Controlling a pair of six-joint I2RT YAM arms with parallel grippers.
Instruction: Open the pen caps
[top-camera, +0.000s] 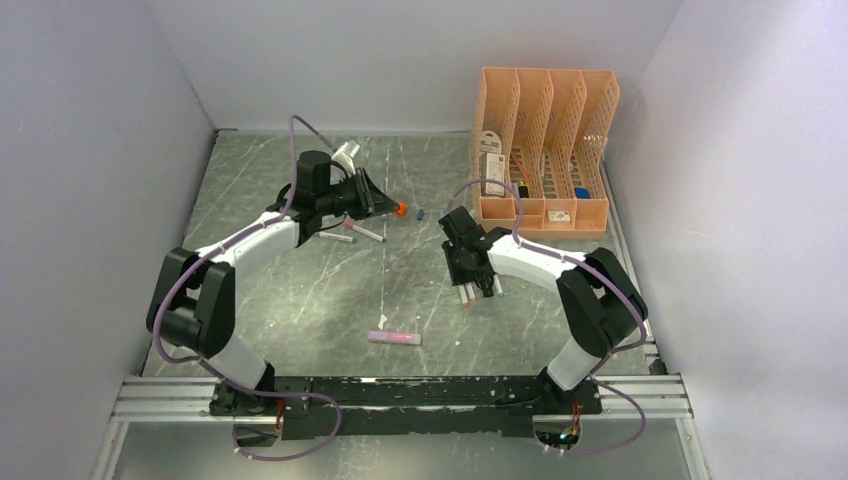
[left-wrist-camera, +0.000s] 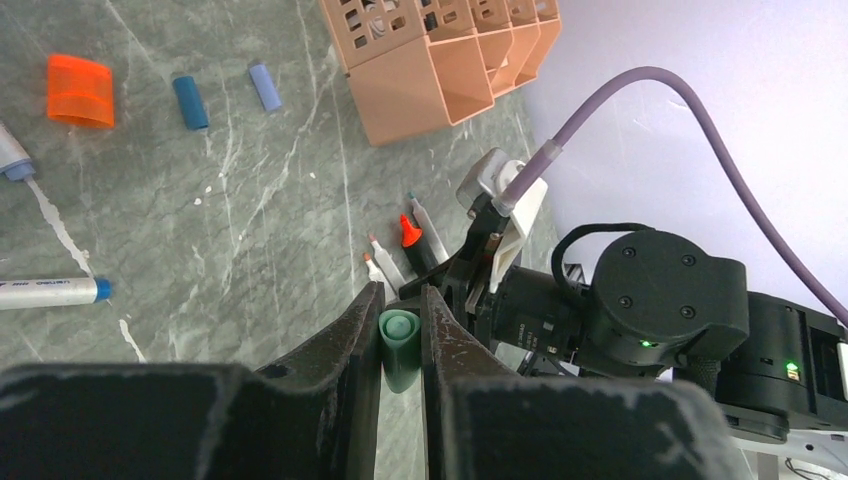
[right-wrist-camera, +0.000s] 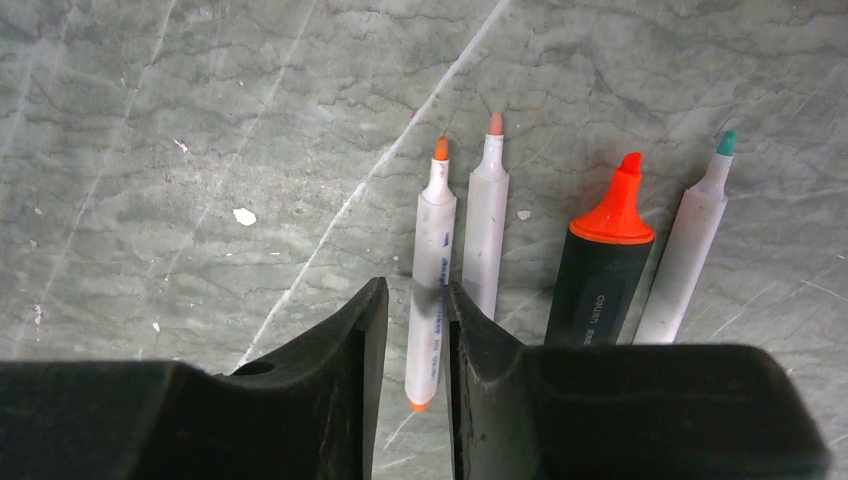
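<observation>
Counter: grey marbled slab; carries all items.
Organiser: peach mesh, far right corner.
Right gripper: jaws slightly spread astride an orange-tipped pen, a gap showing on one side.
Left gripper: jaws pinching a green cap.
Uncapped row: that pen lies beside a black highlighter.
Loose caps: orange cap, blue cap, lilac cap, near the organiser.
Handling: probably a release; widen fully, lift straight up, leave the row undisturbed.

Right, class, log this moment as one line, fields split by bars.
left gripper: shut on green cap | right gripper: around orange-tipped pen, grip unclear | black highlighter: uncapped
</observation>
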